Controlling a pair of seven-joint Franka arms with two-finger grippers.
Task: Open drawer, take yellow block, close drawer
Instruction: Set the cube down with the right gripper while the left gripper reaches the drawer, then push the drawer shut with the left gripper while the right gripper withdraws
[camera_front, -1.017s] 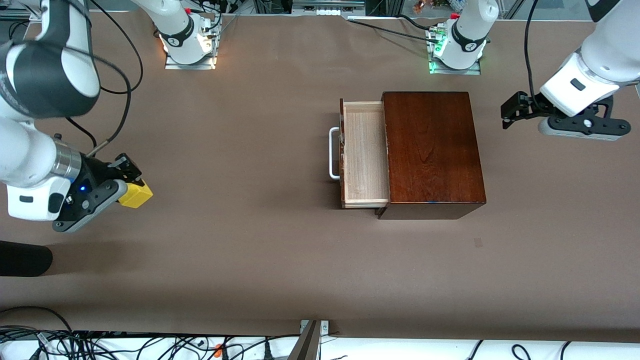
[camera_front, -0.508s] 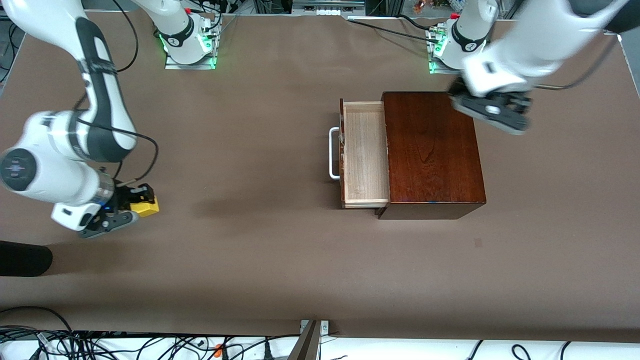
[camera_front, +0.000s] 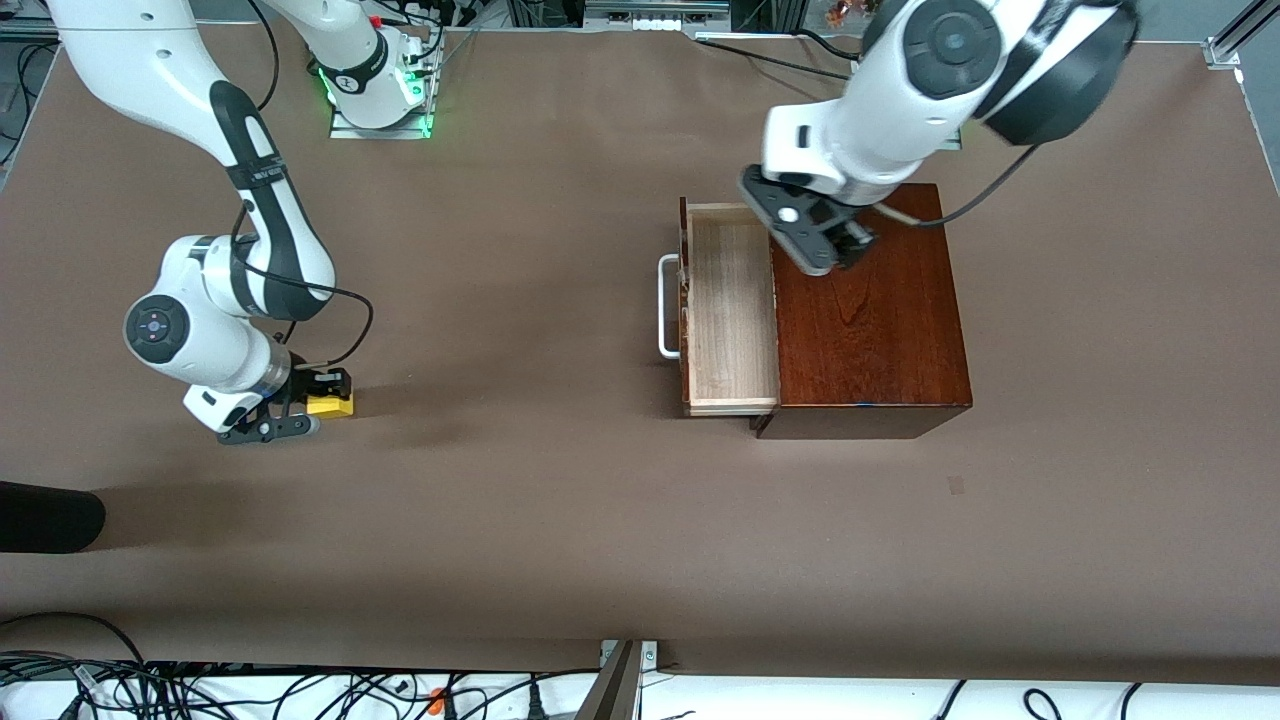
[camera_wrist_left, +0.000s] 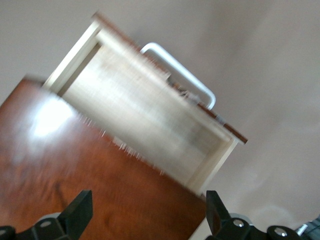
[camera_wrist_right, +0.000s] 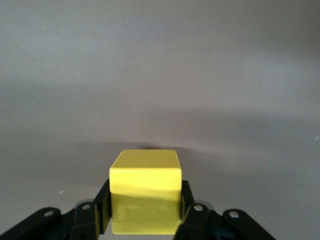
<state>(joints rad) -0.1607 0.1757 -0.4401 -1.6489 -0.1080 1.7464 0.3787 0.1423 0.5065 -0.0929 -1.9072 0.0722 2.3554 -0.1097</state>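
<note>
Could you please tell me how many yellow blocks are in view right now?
1. The yellow block is clamped in the right gripper, low at the right arm's end of the table. The open drawer holds none.

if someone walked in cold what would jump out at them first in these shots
Probably the yellow block, bright against the brown table at the right arm's end, clamped in the right pincer low at the table. Next comes the dark reddish-brown wooden box toward the left arm's end, its drawer pulled open and empty, white handle outward. The left pincer hangs open over the box top by the drawer.
</note>
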